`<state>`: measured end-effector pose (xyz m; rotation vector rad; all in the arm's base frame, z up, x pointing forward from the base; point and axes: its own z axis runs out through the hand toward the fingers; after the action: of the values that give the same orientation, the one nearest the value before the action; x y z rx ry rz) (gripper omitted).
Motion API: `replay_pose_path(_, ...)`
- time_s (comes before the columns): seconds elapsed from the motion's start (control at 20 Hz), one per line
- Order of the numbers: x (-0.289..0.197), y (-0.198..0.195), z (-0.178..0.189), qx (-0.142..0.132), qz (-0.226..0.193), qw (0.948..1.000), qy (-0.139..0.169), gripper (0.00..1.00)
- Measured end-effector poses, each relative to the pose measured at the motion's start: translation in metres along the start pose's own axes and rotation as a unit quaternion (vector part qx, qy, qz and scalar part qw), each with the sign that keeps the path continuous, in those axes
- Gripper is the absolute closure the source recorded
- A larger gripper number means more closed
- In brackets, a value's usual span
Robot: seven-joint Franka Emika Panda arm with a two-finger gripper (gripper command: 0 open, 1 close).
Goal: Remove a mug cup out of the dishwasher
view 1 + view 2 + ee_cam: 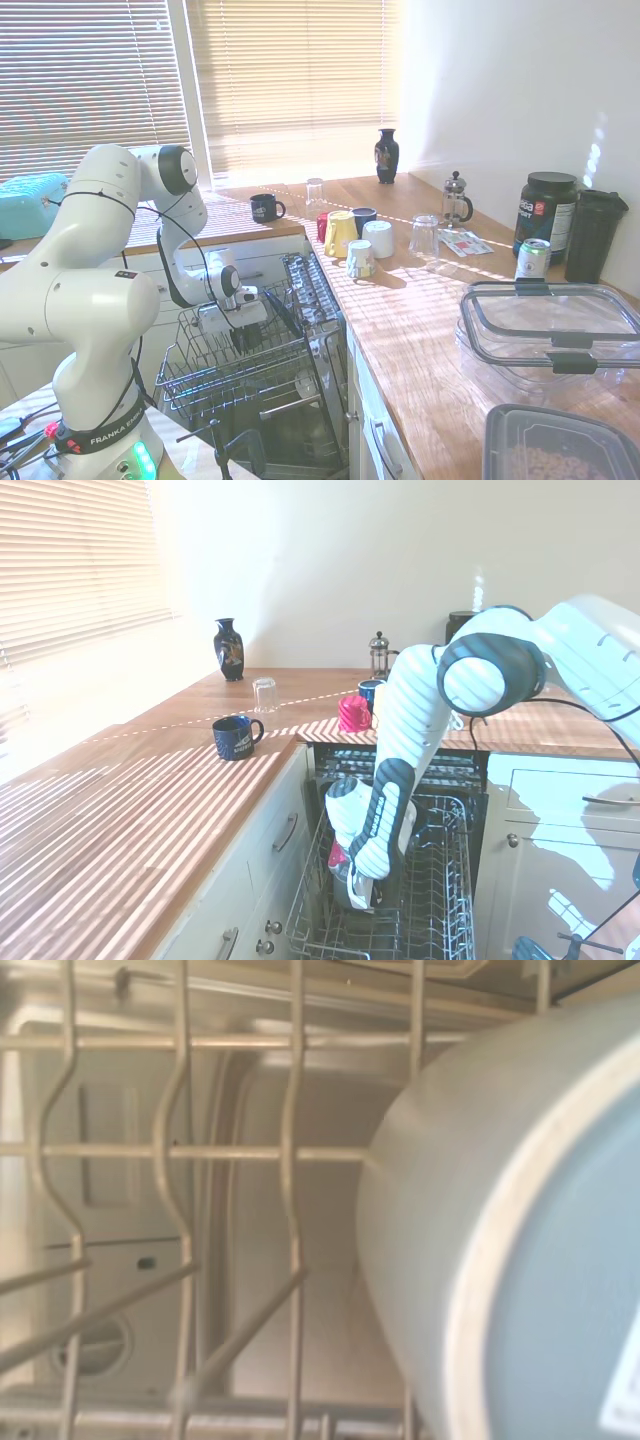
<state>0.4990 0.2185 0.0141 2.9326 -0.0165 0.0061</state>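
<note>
Your gripper sits low in the dishwasher, over the upper wire rack. You cannot tell how wide the fingers stand; arm and rack hide them. The mug cup fills the wrist view at about 3 o'clock, close against the rack wires, pale round face showing.

My arm's white shell looks like smooth, glossy plastic. The grey wire rack below me is thin coated metal, and the dishwasher's grey inner wall looks like dull brushed metal. The grey cylindrical mug appears smooth and matt. The brown countertop is grained, polished wood.
</note>
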Motion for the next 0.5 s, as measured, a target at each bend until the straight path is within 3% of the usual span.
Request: replay_pose_path(0.5,-0.035,0.041,-0.088,-0.001,0.018,0.9995,0.025,1.00)
